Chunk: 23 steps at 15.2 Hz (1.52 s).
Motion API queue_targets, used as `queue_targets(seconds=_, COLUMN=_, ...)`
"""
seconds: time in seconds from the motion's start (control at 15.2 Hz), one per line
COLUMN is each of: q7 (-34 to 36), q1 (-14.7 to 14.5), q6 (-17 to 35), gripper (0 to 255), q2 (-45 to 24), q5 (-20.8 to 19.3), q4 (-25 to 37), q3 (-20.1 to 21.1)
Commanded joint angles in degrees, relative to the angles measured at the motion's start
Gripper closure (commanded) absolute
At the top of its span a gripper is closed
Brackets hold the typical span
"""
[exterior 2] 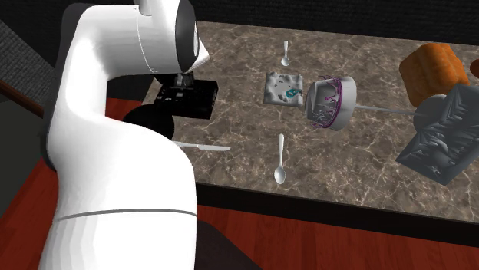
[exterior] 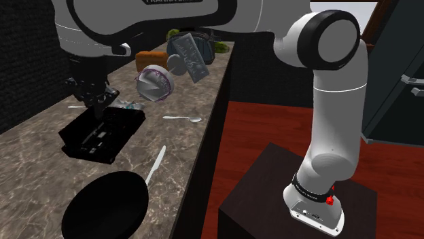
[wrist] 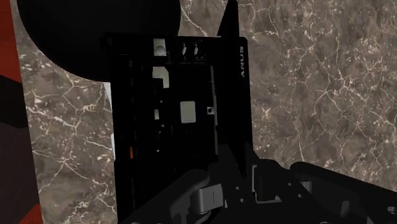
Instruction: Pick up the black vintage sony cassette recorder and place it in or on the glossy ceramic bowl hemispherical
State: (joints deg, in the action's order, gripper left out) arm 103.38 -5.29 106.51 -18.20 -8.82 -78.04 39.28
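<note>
Nearest the shoulder camera lies a black round dish (exterior: 105, 206) on the marble counter (exterior: 41, 159), with a knife (exterior: 155, 165) just beside it. Past the dish sits the black cassette recorder (exterior: 102, 132), flat on its back, and the gripper (exterior: 96, 112) hangs right over it, down at its upper face. Whether the gripper is spread or already clasping the case I cannot tell, since black on black hides the contact. The wrist view looks straight down the recorder's length, Sony lettering on one long edge.

The step in hand looks like securing the grasp. The recorder is a thin, wide slab, so the grip should span its narrow width near the middle of its length; an end grasp would likely let it tilt on lifting. A straight rise first would keep it from dragging into the dish.

The white bowl with purple pattern (exterior: 155, 83) (I take it for the target) lies well apart along the counter, tipped on its side beside a spoon (exterior: 182, 119). Its mouth does not face up, so the recorder probably has to be lowered slowly against it, or it may roll the bowl
</note>
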Motion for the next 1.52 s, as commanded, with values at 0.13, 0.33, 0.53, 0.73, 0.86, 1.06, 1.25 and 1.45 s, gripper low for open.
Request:
queue_targets(seconds=0.13, q7=4.3, q1=-2.3, q6=0.5, gripper=255, q2=2.6, q5=0.2, q4=-2.7, q3=1.5)
queue_targets(seconds=0.33, q7=7.7, q1=-4.3, q6=0.5, gripper=255, q2=4.1, q5=0.1, q4=-3.9, q3=2.6)
queue_targets(seconds=0.53, q7=11.3, q1=-6.6, q6=0.2, gripper=255, q2=4.9, q5=-0.4, q4=-4.4, q3=3.7)
queue_targets(seconds=0.73, q7=13.8, q1=-8.1, q6=0.7, gripper=255, q2=5.4, q5=-0.9, q4=-5.3, q3=4.4)
queue_targets(seconds=0.86, q7=13.7, q1=-7.7, q6=2.3, gripper=255, q2=5.7, q5=-0.6, q4=-7.3, q3=4.4)
queue_targets(seconds=1.06, q7=13.6, q1=-7.3, q6=4.8, gripper=255, q2=6.1, q5=-0.4, q4=-10.1, q3=4.3)
queue_targets(seconds=1.25, q7=13.6, q1=-7.0, q6=7.2, gripper=255, q2=6.4, q5=-0.2, q4=-12.6, q3=4.3)
queue_targets(seconds=1.45, q7=13.7, q1=-6.8, q6=9.5, gripper=255, q2=6.5, q5=-0.3, q4=-15.0, q3=4.2)
